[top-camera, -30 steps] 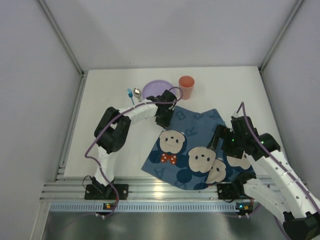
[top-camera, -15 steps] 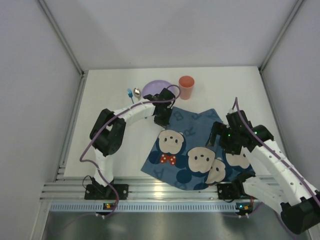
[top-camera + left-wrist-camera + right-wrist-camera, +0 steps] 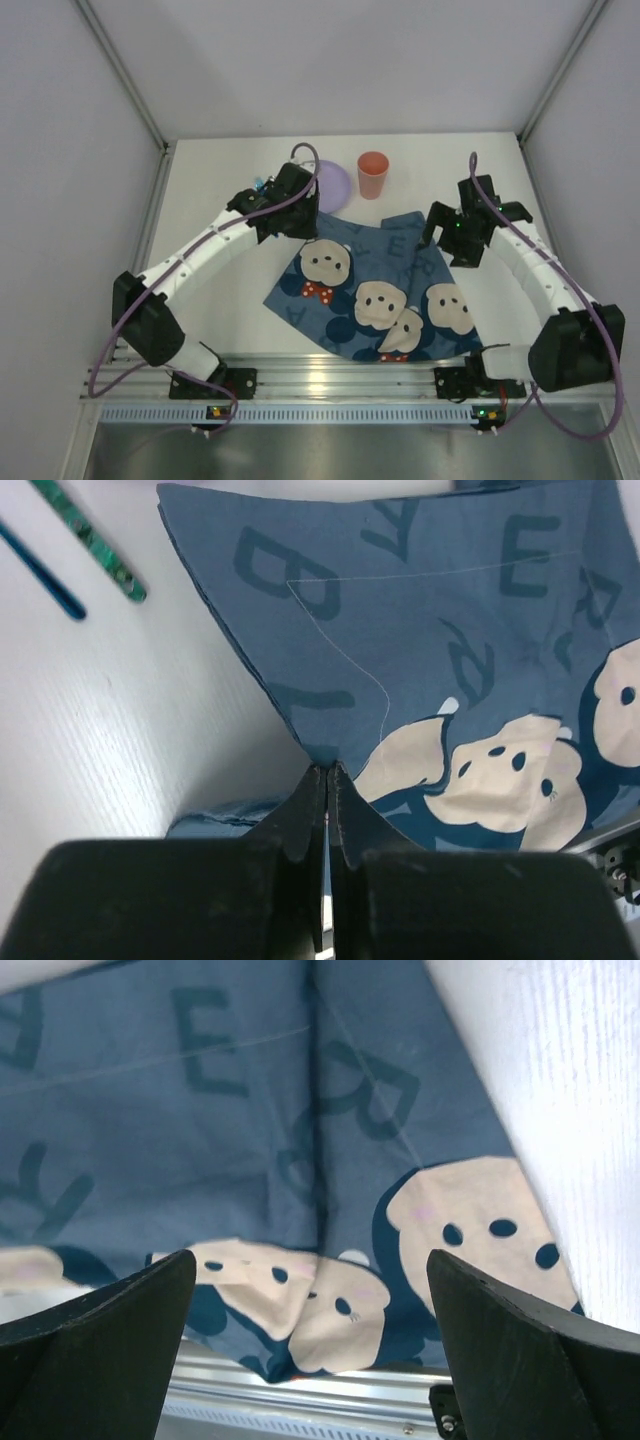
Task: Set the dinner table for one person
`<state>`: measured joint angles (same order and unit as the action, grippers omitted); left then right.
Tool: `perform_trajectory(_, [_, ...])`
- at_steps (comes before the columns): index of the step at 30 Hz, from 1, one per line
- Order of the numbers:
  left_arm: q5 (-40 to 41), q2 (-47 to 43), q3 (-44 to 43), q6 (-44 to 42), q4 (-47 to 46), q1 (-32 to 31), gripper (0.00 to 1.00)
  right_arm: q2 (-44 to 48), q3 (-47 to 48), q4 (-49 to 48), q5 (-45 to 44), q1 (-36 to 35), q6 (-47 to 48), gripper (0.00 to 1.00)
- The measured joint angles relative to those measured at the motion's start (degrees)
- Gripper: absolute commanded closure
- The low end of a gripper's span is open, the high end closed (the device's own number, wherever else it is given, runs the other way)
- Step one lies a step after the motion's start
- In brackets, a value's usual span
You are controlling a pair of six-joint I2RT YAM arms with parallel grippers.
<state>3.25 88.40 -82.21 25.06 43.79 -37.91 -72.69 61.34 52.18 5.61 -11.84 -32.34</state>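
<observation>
The dark-blue cloth mat (image 3: 385, 290) printed with cartoon faces and letters lies rumpled on the white dinner table (image 3: 215, 290). My left gripper (image 3: 290, 212) is at the mat's far left corner. In the left wrist view it (image 3: 327, 772) is shut on a pinched-up fold of the mat (image 3: 450, 630). My right gripper (image 3: 452, 238) hovers over the mat's far right part. In the right wrist view it (image 3: 310, 1265) is wide open and empty above the mat (image 3: 200, 1140).
A purple plate (image 3: 336, 182) and an orange cup (image 3: 373, 174) stand just beyond the mat. Two utensil handles, one green (image 3: 92, 542) and one blue (image 3: 40, 568), lie left of the held corner. The ribbed aluminium rail (image 3: 320, 375) runs along the near edge.
My left gripper has moved left and farther away with the mat's corner, dragging the mat left. My right gripper has swung away from the near edge to the mat's far right part.
</observation>
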Motion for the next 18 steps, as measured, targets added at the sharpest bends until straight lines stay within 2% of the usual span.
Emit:
perform_trajectory(3, [0.5,-3.5,5.3,1.8,0.3,0.0,1.00,-6.1,0.0,-2.9,2.5,4.3,0.5,0.01])
perform_trajectory(8, [0.7,-5.3,11.0,3.9,0.5,0.0,1.00,-15.8,1.2,-6.0,4.5,6.1,2.0,0.07])
perform_trajectory(12, [1.3,-6.5,11.9,4.9,1.3,0.0,1.00,-21.4,3.2,-7.9,5.2,6.8,3.3,0.11])
perform_trajectory(18, [3.1,-9.5,12.5,5.4,1.3,0.0,1.00,-25.8,4.7,-9.9,4.6,9.9,4.9,0.13])
